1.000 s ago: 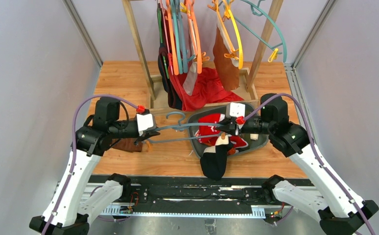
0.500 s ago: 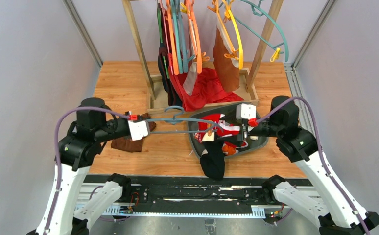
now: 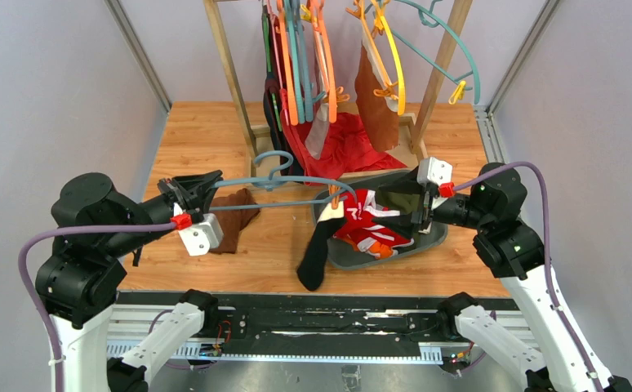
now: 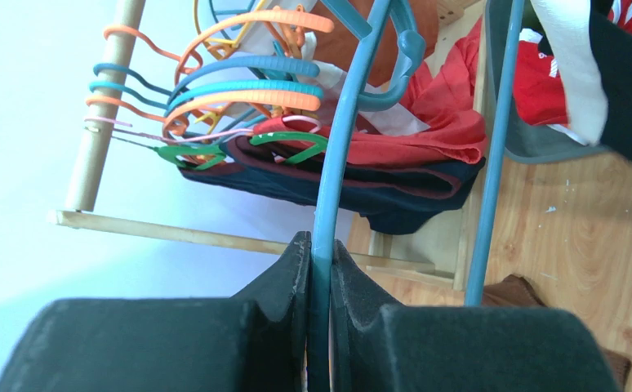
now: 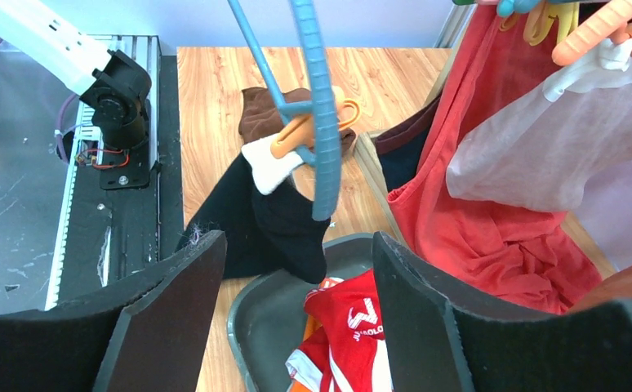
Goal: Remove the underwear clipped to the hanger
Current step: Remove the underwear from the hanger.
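My left gripper (image 3: 201, 190) is shut on the top bar of a blue hanger (image 3: 288, 181) and holds it level above the table; the wrist view shows the bar (image 4: 331, 163) pinched between the pads (image 4: 321, 255). Black briefs (image 3: 316, 249) with a white waistband hang from an orange clip (image 3: 335, 200) near the hanger's right end, also seen from the right wrist (image 5: 284, 216). Red briefs with white trim (image 3: 370, 224) lie in a grey tray (image 3: 431, 241). My right gripper (image 3: 404, 209) is open and empty over the tray, apart from the hanger (image 5: 296, 245).
A wooden rack (image 3: 229, 73) at the back holds several orange, teal and green hangers, a large red cloth (image 3: 345, 147) and a brown cloth (image 3: 376, 98). A dark brown cloth (image 3: 233, 220) lies on the table under the hanger's left half.
My left arm has drawn back to the left, carrying the hanger and the black briefs left off the tray's edge. My right gripper has opened.
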